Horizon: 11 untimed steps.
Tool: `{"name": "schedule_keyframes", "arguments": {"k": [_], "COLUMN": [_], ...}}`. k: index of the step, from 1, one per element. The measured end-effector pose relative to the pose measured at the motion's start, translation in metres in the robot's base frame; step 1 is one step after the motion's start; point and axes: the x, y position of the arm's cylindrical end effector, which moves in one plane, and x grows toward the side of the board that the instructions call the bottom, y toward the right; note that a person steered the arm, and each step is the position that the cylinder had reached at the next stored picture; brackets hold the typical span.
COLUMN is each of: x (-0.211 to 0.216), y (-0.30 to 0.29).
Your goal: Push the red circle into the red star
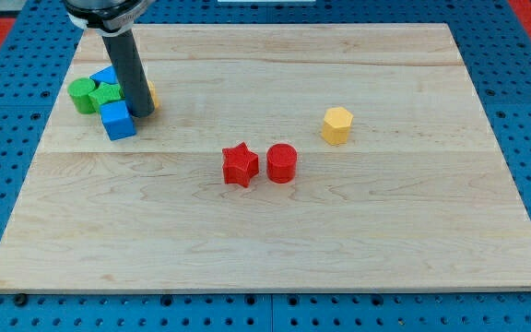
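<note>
Glossy red circle (282, 163) just beside red star (240, 165) mid-board on pale wood grain (247, 240); my tip (143, 112), bare rod, near top-left corner.

Red star block (240, 165), red circle block (282, 163), yellow hexagonal block (336, 125), blue cube (118, 121), green blocks (92, 95), pale striped wooden board (275, 240); an orange-yellowish block (152, 96), perhaps, behind the dark rod (129, 65).

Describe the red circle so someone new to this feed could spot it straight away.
Start at the wooden board and look near its middle, where two red blocks sit close side by side. The red circle is the one toward the view's right: a short round cylinder. Its neighbour on the view's left, the red star, has points.
</note>
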Motion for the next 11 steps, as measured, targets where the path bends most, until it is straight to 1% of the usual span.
{"name": "schedule_keyframes", "arguments": {"k": [1,2,3,4,5,6,7,9,11], "x": [-0.01,-0.001,0.034,0.051,0.136,0.117,0.093,0.09,0.021], "y": [0.036,0.113,0.173,0.235,0.249,0.229,0.189,0.128,0.123]}}
